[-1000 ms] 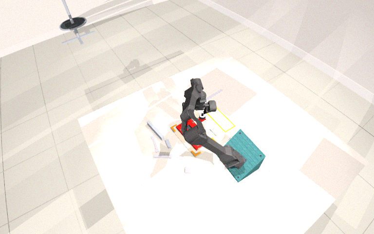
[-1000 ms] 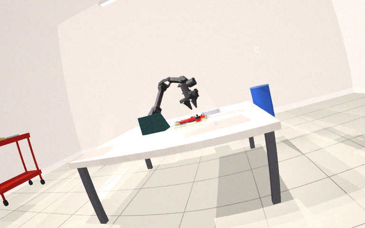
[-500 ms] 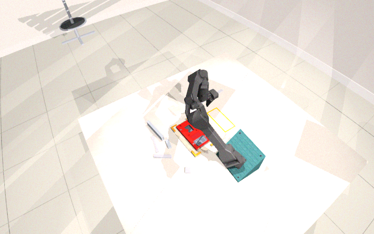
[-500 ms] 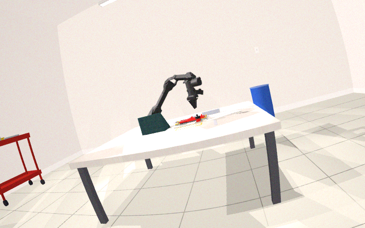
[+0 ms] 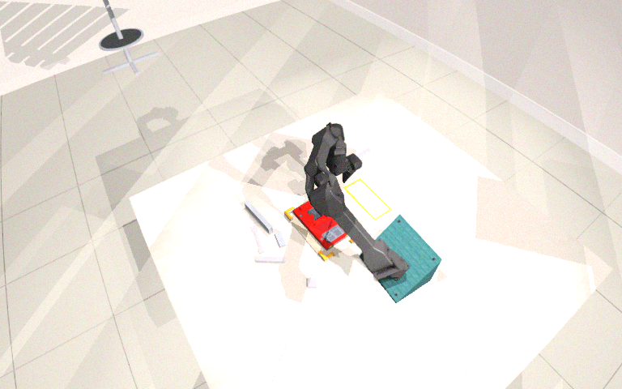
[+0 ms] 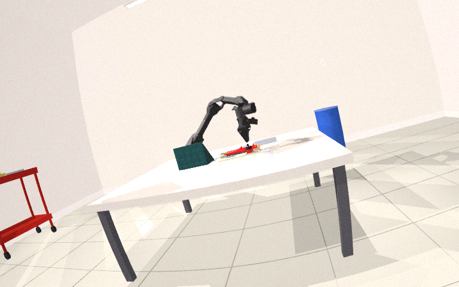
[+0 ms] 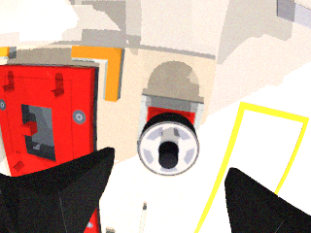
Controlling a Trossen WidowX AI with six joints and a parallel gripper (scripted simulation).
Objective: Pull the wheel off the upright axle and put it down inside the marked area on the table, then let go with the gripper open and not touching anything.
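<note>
Two dark, wedge-shaped fingers of the black parallel-jaw gripper are seen at the bottom corners of the wrist view, standing moderately apart with nothing between them; the jaws are partly open and nothing is held. Beyond them, near the middle of that view, the small round white wheel with a dark hub is seen from above, seated on its upright axle over a small red base plate; the axle itself is hidden beneath the hub. To the right of the wheel the yellow-outlined rectangular marked area is drawn on the white table, just beside the wheel but apart from it; to the left lies a flat red rectangular board with grey fittings and orange corner brackets.

The step in hand is judged to be the approach: the gripper is lined up above the wheel, not yet around it. A straight descent is called for next, so that the fingers pass either side of the rim, followed by closing and a vertical pull.

The wheel is hidden behind the arm in the top view, where the yellow outline and the teal block under the arm's base are plain; height above the table is given only by the exterior view, where the gripper hangs close over the red board.
</note>
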